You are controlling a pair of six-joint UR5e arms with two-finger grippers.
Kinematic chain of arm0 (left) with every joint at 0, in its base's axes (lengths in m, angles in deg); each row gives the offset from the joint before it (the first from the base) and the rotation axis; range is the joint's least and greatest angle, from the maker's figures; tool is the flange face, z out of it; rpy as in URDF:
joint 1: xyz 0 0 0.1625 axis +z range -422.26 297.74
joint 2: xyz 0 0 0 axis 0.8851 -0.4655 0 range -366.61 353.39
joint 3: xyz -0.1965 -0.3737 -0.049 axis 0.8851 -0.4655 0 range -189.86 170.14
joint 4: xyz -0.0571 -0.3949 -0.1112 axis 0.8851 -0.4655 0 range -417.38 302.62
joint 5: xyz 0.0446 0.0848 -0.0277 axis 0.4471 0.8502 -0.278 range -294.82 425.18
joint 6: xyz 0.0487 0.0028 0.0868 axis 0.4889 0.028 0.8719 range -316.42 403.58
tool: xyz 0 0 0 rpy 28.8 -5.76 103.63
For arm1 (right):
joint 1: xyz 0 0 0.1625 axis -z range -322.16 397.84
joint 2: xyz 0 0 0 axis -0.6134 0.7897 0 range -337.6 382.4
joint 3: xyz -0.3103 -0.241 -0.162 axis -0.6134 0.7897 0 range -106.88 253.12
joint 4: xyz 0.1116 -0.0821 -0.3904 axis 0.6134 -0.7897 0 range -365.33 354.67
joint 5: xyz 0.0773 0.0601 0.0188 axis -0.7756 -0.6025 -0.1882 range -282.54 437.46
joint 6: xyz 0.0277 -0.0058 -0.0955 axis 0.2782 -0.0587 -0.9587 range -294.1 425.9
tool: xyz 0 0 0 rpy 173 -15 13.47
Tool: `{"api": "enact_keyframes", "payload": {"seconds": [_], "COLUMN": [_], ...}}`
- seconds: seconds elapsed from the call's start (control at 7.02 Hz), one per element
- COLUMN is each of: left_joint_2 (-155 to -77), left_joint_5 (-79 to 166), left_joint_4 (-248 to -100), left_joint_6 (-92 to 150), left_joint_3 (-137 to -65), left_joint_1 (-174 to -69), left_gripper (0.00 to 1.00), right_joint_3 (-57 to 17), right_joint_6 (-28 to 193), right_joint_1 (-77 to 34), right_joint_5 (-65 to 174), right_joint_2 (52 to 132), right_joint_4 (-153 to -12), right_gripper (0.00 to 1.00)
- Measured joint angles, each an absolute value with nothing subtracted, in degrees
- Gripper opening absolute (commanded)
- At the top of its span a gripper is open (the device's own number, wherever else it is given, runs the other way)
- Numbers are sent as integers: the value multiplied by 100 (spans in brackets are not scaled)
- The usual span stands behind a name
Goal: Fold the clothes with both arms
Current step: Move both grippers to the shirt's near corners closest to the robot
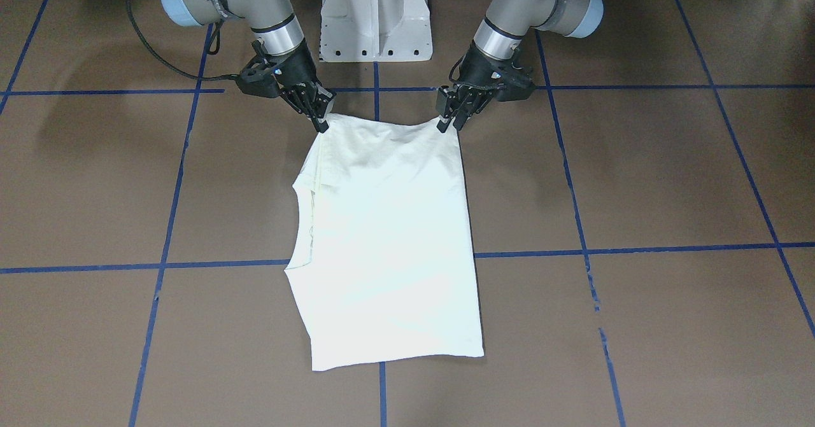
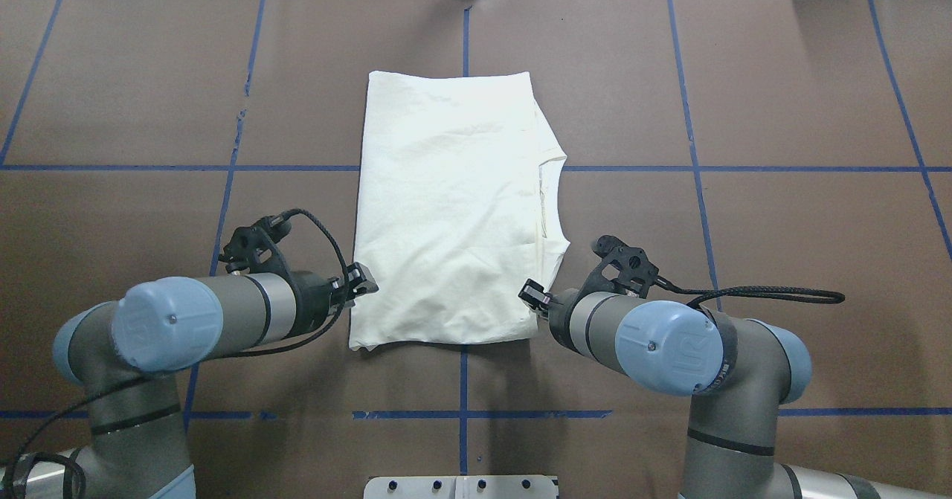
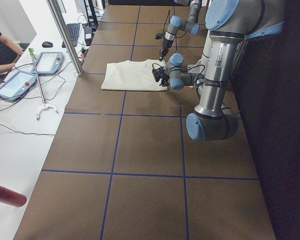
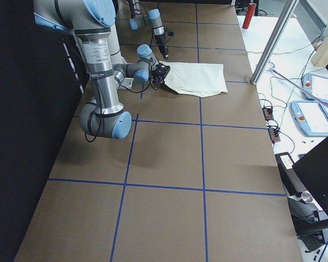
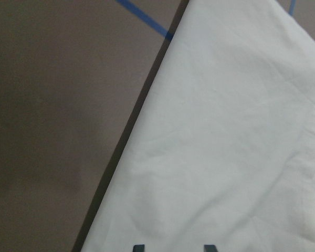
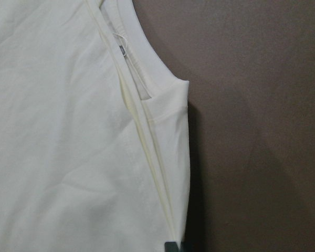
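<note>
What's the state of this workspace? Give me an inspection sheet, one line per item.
Surface: brown table marked with blue tape lines.
Job's things: white shirt lies folded into a long rectangle, plain side up, with the neck opening on the robot's right.
Clutter: nothing seen on the table.
Grippers: right gripper is pinched on one near corner of the shirt. The left gripper is at the other near corner, fingers apart over the cloth.
Cables: a black cable loops off the left wrist, another off the right.
Surroundings: white side bench with control tablets, a red bottle and a person at its edge.
</note>
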State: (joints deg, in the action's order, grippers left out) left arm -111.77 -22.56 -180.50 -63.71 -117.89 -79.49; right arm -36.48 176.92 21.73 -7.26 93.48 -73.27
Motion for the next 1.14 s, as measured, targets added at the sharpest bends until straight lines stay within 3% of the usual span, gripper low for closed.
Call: {"api": "enact_keyframes", "payload": {"seconds": [0.28,0.43,0.71,1.14], "left_joint_2": [-11109,-11099,-11117,-11131], "left_joint_5": [-2183,-2177,-2174,-2174], "left_joint_4": [-17879,-17818,-17777,-17765], "left_joint_6": [-6420,-6424,-6432,-6451], "left_joint_3": [-11744,-11739,-11737,-11793], "left_joint_1": [-7759,-7728,-7715,-7717], "left_gripper": [50,43,0,0], "right_joint_3": [-3647,-3646,-3645,-3634], "right_joint_6": [17691,17691,17691,17678], "right_joint_1": [2173,2174,2174,2162], "right_joint_5": [-726,-726,-726,-726], "right_joint_2": [9347,9347,9347,9347], "right_joint_4": [-7327,-7327,-7327,-7319], "right_gripper": [0,0,0,0]}}
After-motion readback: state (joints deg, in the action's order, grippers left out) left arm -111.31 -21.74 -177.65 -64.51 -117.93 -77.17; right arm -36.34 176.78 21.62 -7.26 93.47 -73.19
